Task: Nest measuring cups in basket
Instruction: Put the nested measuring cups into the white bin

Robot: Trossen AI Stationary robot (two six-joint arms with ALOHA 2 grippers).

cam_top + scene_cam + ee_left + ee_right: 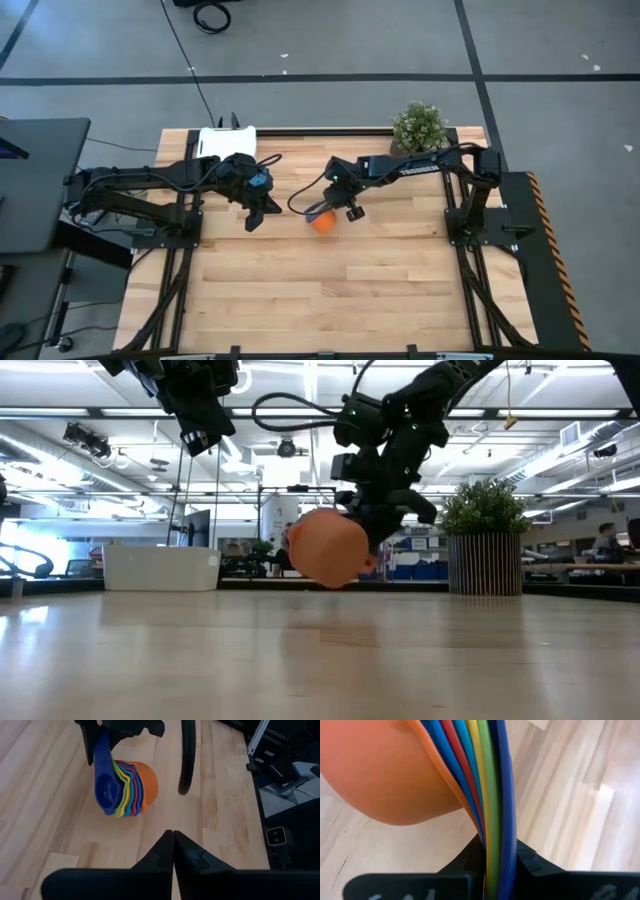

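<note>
The measuring cups [321, 221] sit nested in one stack, the orange one outermost, with blue, red, yellow and green rims showing in the left wrist view [125, 790]. My right gripper [334, 207] is shut on the stack's handles near the table's middle, a little toward the far edge. The stack hangs above the table in the low view [330, 548]. My left gripper [256, 217] is shut and empty, raised just left of the stack, its fingertips closed together [173, 837]. The white basket [226, 141] stands on the table by the far edge, behind the left arm. My right gripper pinches the stacked flat handles [492, 820] between its two fingers, all layers together, on their flat faces. The fingers lie along the handles. The stack is lifted clear of the table, lying on its side with the orange cup's bottom [310, 555] toward the table's near side.
A potted green plant [418, 128] stands at the table's far right corner and also shows in the low view [485, 550]. Bare wood [330, 300] fills the near half of the table. The basket also shows in the low view [160, 568], far left.
</note>
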